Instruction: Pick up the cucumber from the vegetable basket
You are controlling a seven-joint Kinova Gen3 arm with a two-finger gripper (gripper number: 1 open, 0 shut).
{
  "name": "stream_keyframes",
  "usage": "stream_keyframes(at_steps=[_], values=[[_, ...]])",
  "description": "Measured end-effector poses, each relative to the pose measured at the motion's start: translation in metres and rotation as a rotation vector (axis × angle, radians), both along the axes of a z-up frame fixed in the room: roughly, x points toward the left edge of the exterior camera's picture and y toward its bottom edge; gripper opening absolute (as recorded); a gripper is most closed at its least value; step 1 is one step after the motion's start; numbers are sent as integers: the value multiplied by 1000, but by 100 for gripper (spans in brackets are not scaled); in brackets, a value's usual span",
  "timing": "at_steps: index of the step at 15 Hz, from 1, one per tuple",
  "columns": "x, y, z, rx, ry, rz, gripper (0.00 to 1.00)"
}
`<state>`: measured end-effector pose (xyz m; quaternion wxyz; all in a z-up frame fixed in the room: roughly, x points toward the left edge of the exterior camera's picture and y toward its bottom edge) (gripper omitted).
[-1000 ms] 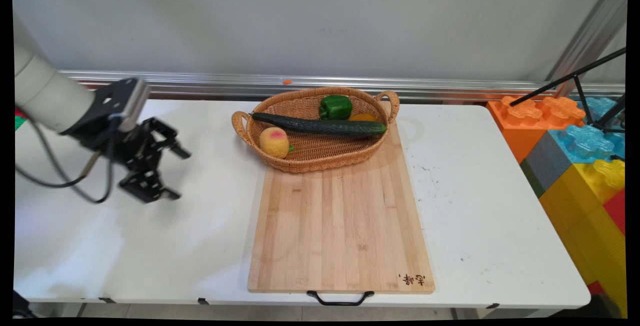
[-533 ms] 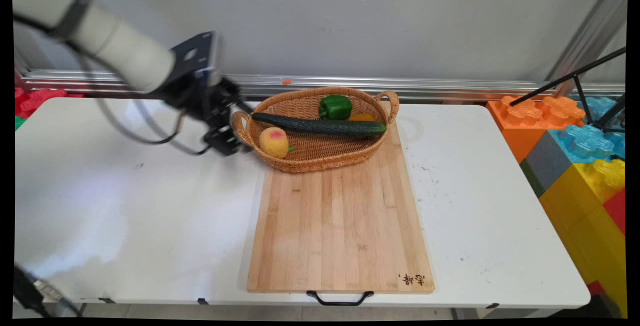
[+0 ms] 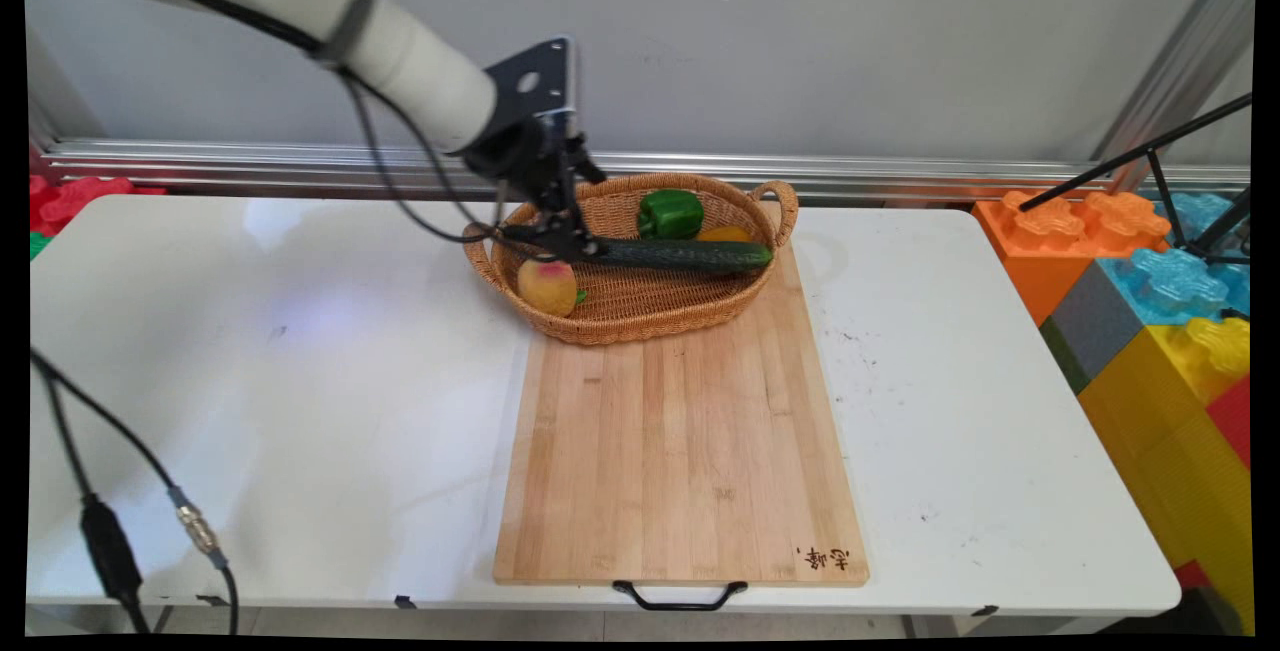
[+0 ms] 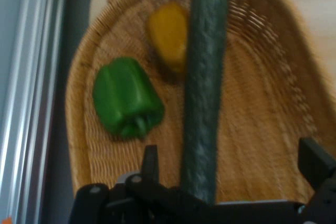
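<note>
A wicker basket stands on the far end of a wooden cutting board. In it lie a long dark cucumber, a green bell pepper, a yellow pepper and a peach. My gripper hangs open over the basket's left part, just above the cucumber's left end. In the hand view the cucumber runs between the two fingers, closer to the left one. Nothing is held.
Big coloured toy blocks are stacked at the table's right end, with a black stand leg slanting over them. A metal rail runs along the wall. Black cables hang at the lower left.
The arm has swung from the table's left side to the right, and the gripper now hangs over the basket's left part above the cucumber.
</note>
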<state>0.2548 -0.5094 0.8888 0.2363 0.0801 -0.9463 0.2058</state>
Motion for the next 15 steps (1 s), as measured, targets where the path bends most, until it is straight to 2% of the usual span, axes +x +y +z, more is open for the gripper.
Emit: stream_keyframes(at_steps=[4, 7, 15], values=[[-24, -36, -32, -30, -38, -19, 100], [-32, -52, -55, -33, -67, -26, 100], [-43, -71, -90, -29, -105, -57, 100]])
